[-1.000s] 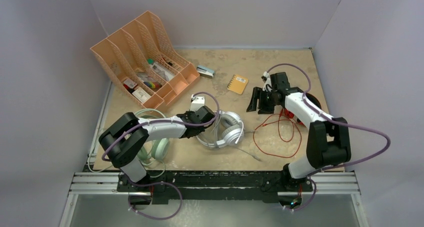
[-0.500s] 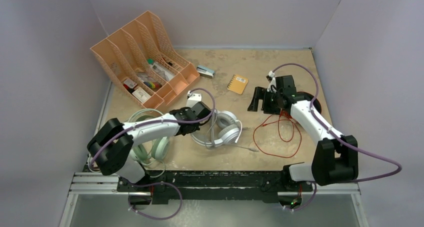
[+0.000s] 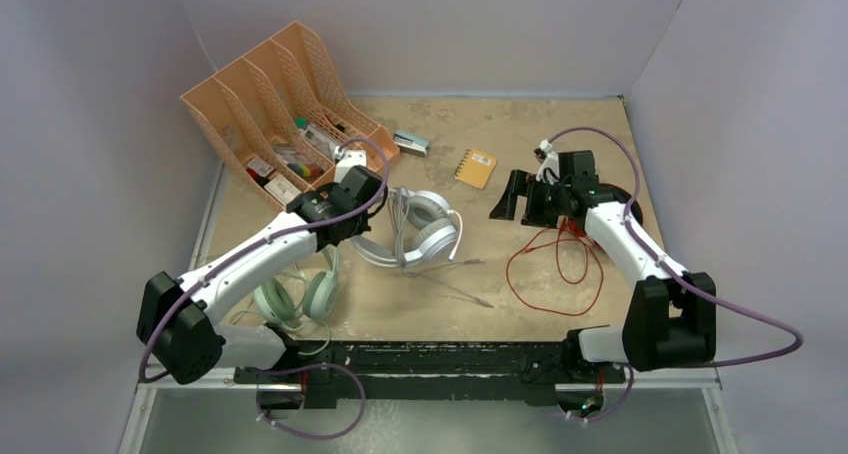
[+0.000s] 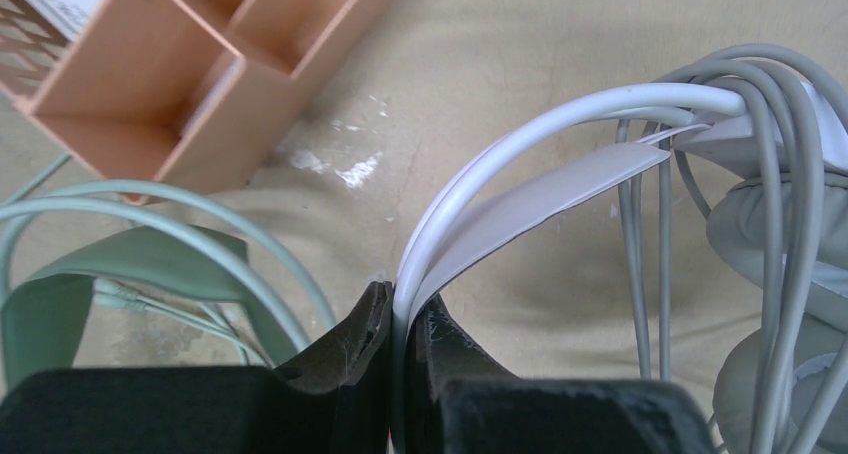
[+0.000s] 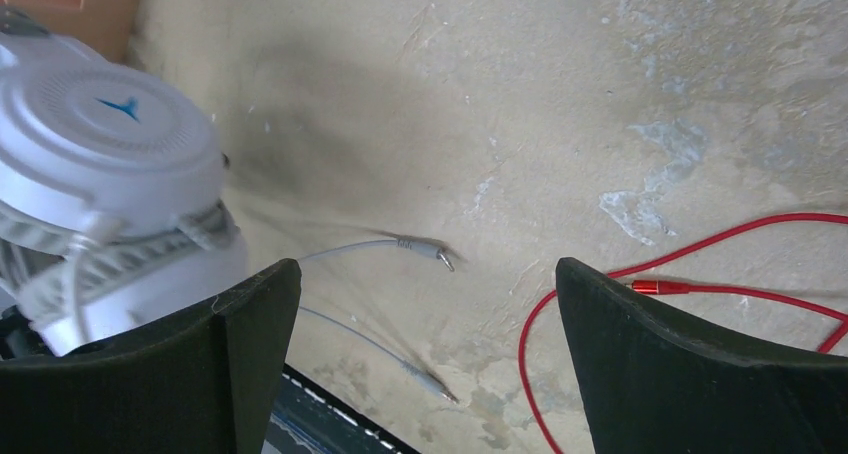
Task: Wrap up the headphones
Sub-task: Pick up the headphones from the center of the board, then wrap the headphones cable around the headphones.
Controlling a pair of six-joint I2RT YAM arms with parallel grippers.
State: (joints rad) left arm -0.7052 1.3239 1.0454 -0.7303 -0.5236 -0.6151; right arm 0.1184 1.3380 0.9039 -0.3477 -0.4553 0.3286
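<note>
Your left gripper (image 4: 400,314) is clenched on the headband of the white over-ear headphones (image 3: 428,226), with the band pinched edge-on between its two black fingers (image 4: 365,324). The headset hangs above the table just right of that gripper, in the middle of the scene. Its grey cord (image 4: 638,274) is looped several times over the band beside an earcup. The cord's loose end, with its plugs, trails across the table nearer to you.

Your right gripper (image 5: 428,284) stands spread wide and grasps nothing. It is over bare table, with the white headset to its left and the red cord (image 5: 655,287) nearer and to its right. That cord sprawls in loose loops beside the right arm. The red and black headphones (image 3: 622,200) sit mostly under that arm, so how they lie is hard to judge. The pale mint-green headphones (image 3: 300,299) lie flat at near left, beside the left arm.

The peach plastic mesh desk organiser (image 3: 250,79) stands at far left. Its compartments hold pens, cards and small items too fine to name. To its right lie a grey-blue stapler (image 3: 410,142) and a small yellow spiral notebook (image 3: 476,167).

The beige mottled table (image 3: 470,124) is enclosed by pale grey walls (image 3: 430,24) on three sides. An aluminium rail (image 3: 450,366) carries both arm bases at the near edge.
</note>
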